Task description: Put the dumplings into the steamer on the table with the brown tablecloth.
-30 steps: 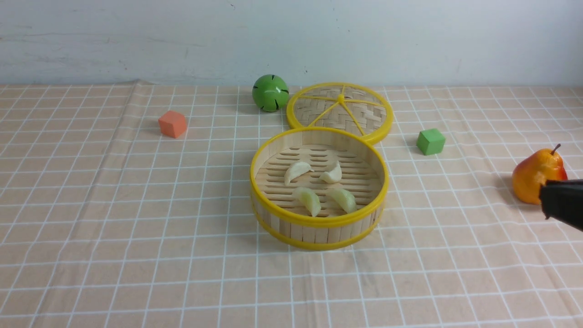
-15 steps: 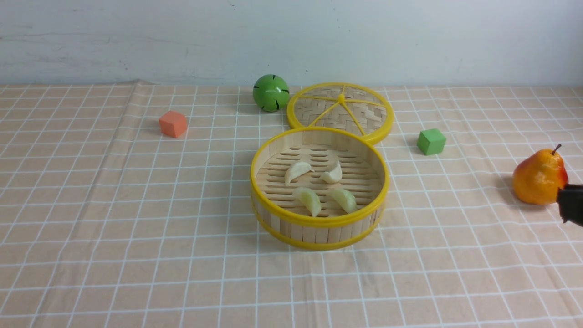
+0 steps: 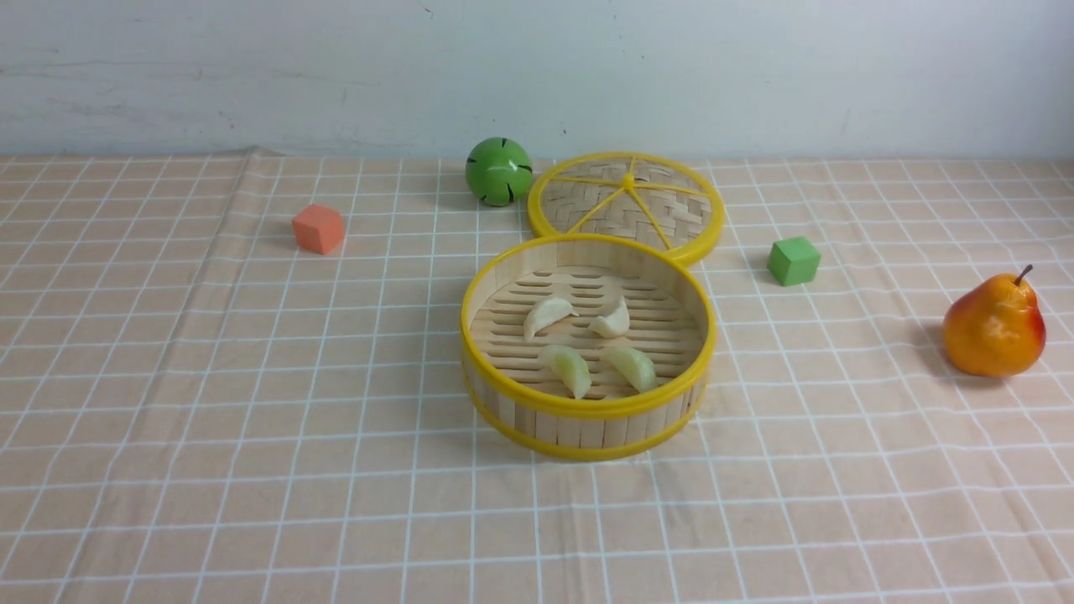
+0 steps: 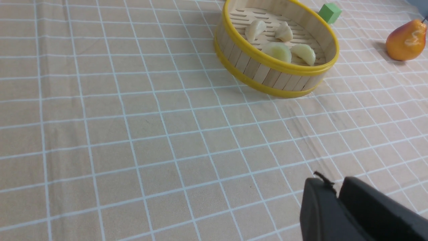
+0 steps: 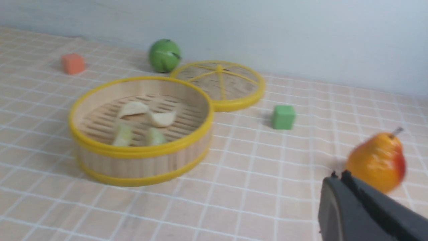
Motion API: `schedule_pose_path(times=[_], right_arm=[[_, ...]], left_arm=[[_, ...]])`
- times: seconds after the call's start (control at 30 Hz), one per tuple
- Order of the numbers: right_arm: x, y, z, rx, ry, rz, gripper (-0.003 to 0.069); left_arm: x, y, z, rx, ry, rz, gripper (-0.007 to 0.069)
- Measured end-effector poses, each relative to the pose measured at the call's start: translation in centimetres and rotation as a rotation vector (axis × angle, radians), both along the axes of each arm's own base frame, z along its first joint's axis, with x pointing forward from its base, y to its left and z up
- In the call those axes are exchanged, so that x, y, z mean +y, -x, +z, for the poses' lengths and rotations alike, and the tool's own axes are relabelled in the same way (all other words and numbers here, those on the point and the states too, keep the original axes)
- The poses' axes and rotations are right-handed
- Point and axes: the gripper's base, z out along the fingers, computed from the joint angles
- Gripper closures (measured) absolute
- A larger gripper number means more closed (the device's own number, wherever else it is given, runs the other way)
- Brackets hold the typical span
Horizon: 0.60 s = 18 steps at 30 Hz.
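Now, dumplings [image 3: 587, 344] in steamer [image 3: 587, 411], R pincer [image 5: 339, 177] shut.

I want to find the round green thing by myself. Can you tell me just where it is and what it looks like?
Start at the big bamboo steamer in the middle of the table. Behind it lies the flat woven lid; just to the lid's left sits the green ball. Unlike the green cube, it is round and shiny, with black lines.

From my remote station: four dumplings [image 3: 587, 344] lie inside the steamer [image 3: 587, 424] at the worktop's [image 3: 210, 470] centre; its woven lid [image 3: 627, 204] rests behind, touching it, beside a green ball [image 3: 498, 171], with a pear [image 3: 993, 326] far right.
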Motion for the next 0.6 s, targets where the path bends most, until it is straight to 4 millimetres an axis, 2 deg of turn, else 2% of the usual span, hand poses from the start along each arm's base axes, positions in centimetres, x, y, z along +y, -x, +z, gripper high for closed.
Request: schedule_pose_path(times=[0.07, 0.2, 0.23, 0.27, 0.37, 0.6], right_arm=[[-0.7, 0.8, -2.8, -0.001, -0.029, -0.104, 0.0679], [-1.3, 1.4, -6.5, 0.019, -0.075, -0.203, 0.0679], [-1.3, 1.3, -6.7, 0.023, -0.073, -0.203, 0.0679], [-1.4, 1.3, -8.0, 0.059, -0.081, -0.221, 0.0679], [-1.4, 1.3, -9.1, 0.121, -0.079, -0.231, 0.0679], [-1.3, 1.5, -9.4, 0.171, -0.047, -0.197, 0.0679]], left_arm=[[0.0, 0.0, 0.0, 0.0, 0.0, 0.0, 0.054], [0.0, 0.0, 0.0, 0.001, 0.0, 0.0, 0.0536], [0.0, 0.0, 0.0, 0.0, 0.0, 0.0, 0.0535], [0.0, 0.0, 0.0, 0.001, 0.0, 0.0, 0.0533], [0.0, 0.0, 0.0, 0.001, 0.0, 0.0, 0.0533], [0.0, 0.0, 0.0, 0.001, 0.0, 0.0, 0.0527]])
